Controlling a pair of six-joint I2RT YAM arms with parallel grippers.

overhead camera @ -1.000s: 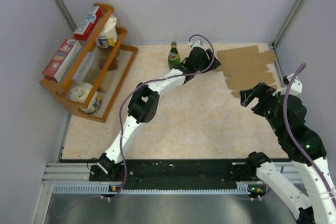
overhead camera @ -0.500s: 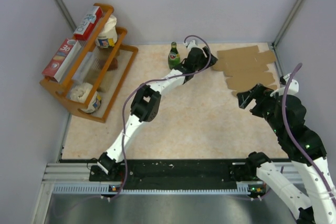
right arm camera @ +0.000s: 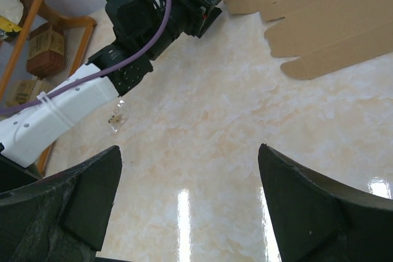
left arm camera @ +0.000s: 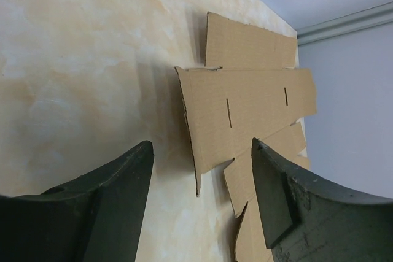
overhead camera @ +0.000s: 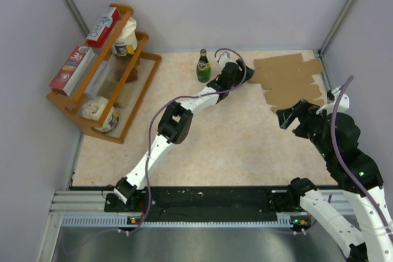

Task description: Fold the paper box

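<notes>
The paper box (overhead camera: 287,80) is a flat brown die-cut sheet with notched flaps, lying at the table's far right corner. It also shows in the left wrist view (left arm camera: 245,105) and in the right wrist view (right arm camera: 319,10). My left gripper (overhead camera: 242,72) is open and empty, just left of the sheet's left edge, its jaws either side of a flap corner in the left wrist view (left arm camera: 199,170). My right gripper (overhead camera: 288,115) is open and empty, just below the sheet's near edge; in its own view (right arm camera: 187,157) only bare table lies between the jaws.
A green bottle (overhead camera: 203,65) stands just left of my left gripper. A wooden rack (overhead camera: 101,72) with red-and-white boxes and jars stands at the far left. Grey walls close the back and right. A small scrap (right arm camera: 116,118) lies on the table.
My left gripper has pulled back a little to the left, off the sheet's edge. My right gripper has shifted slightly left. The sheet has not moved.
</notes>
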